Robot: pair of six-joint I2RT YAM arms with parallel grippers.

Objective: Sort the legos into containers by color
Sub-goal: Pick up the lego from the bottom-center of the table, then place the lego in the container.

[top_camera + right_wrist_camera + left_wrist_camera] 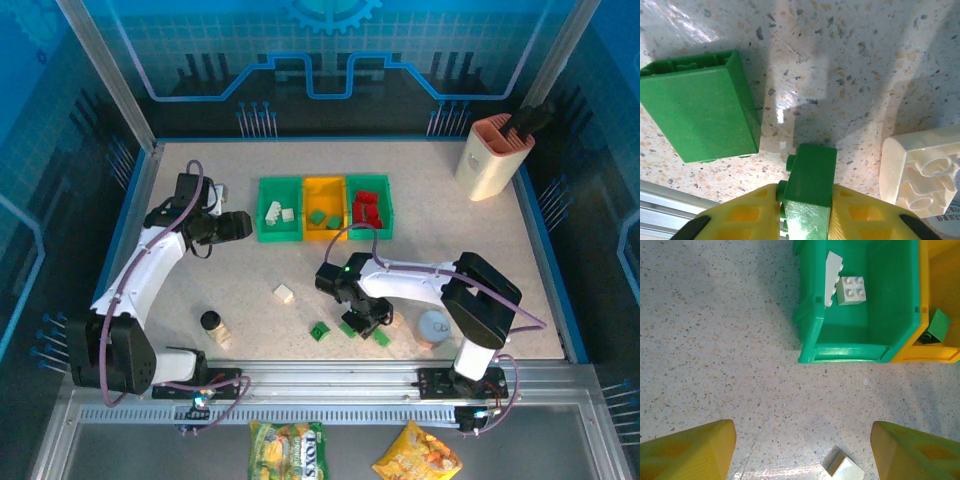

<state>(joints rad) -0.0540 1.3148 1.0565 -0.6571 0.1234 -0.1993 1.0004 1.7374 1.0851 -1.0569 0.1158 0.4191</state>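
The right claw [807, 202] is clamped on a green lego [812, 170], well apart from the yellow bin [324, 237] where green ones seem to go; the left claw [802, 452] is apart.

one high fixed cam plus two close wrist cams, all aimed down at the table [430, 270]
top external: high behind the arm bases [190, 385], facing down-forward, bin row [325, 237] mid-frame. left wrist: fairly near, straight down, just front-left of the bin row; shares its left green bin [810, 315] with top external. right wrist: nearly on the table, straight down, well in front of the bin row, green lego [810, 180] pinched at bottom edge; shares the loose green legos [319, 331] with top external.
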